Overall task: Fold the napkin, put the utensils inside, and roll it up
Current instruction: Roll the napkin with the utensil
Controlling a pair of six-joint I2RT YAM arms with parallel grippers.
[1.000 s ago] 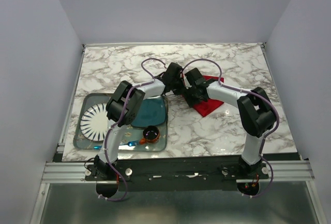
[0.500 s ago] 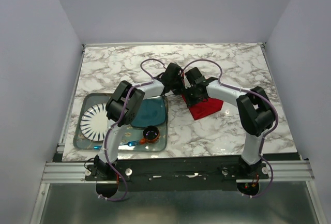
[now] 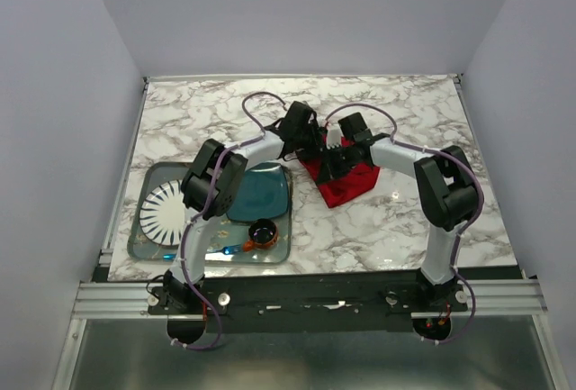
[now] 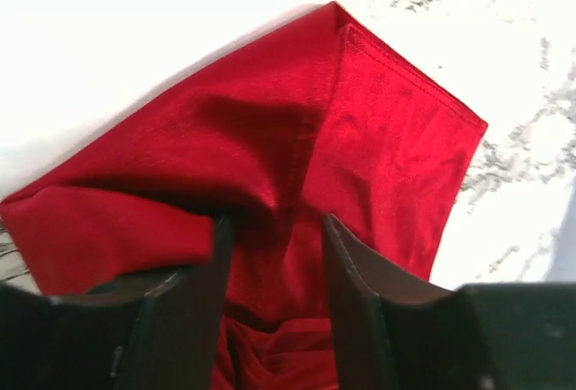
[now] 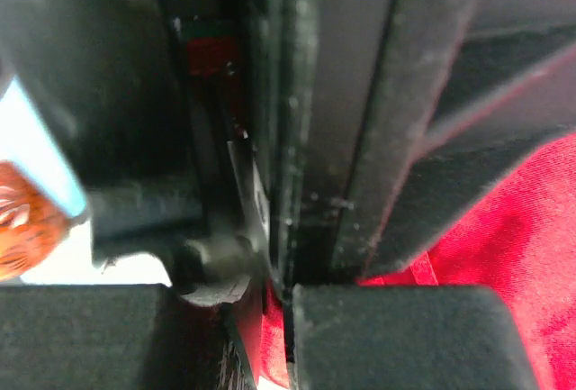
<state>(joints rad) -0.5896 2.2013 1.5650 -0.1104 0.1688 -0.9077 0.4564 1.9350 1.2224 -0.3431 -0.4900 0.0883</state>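
Napkin [image 3: 349,185] part-folded at mid-table [image 3: 216,115], both grippers crowded on its far-left edge

The red cloth lies as a rumpled wedge, its bulk spreading toward the near right from the fingers. In the left wrist view a folded corner points straight away from the left gripper [image 4: 277,223], and the fold's seam runs back toward the gap between its fingers. Those fingers stand apart and straddle a raised ridge of cloth without pinching it. The right gripper [image 3: 333,158] sits just beside, almost touching the left one, which blocks most of its own camera. Its fingers look drawn close with a sliver of red at the slit, but whether they clamp the cloth cannot be told. No fork shows in any view
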